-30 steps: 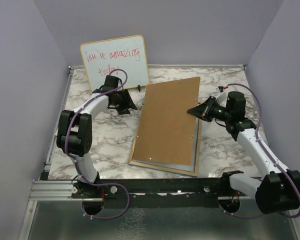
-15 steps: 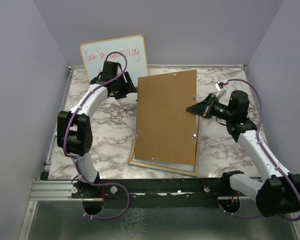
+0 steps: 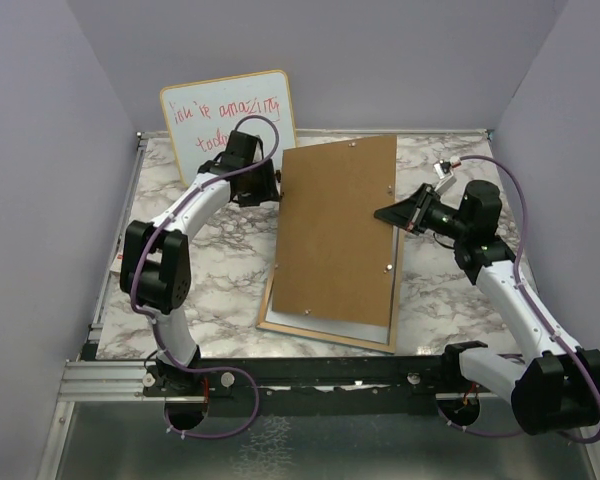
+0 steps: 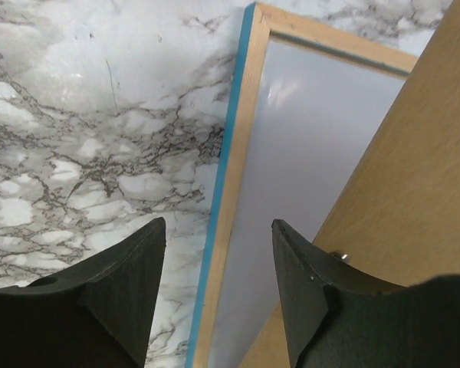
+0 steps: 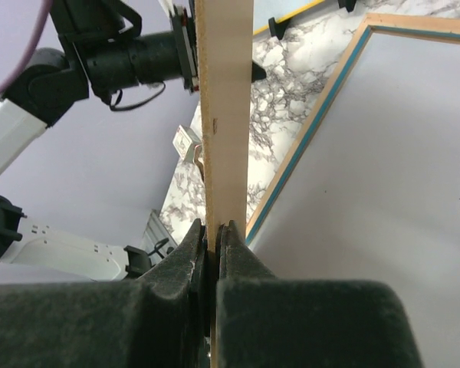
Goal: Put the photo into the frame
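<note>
Right wrist view: we see the right gripper [image 5: 213,230] with its fingers pinched on the edge of the brown backing board [image 5: 226,115], which is held tilted up above the frame [image 4: 239,153]. The frame lies flat on the marble table [image 4: 100,115], wood face up. In the left wrist view, one long rail runs beneath the gap of the left gripper [image 4: 218,230], whose fingers [image 4: 130,284] are spread apart above it.

whiteboard [image 3: 225,120] | red handwriting | "… amazing" / "toda…" | first word unclear, second line partly hidden
</note>
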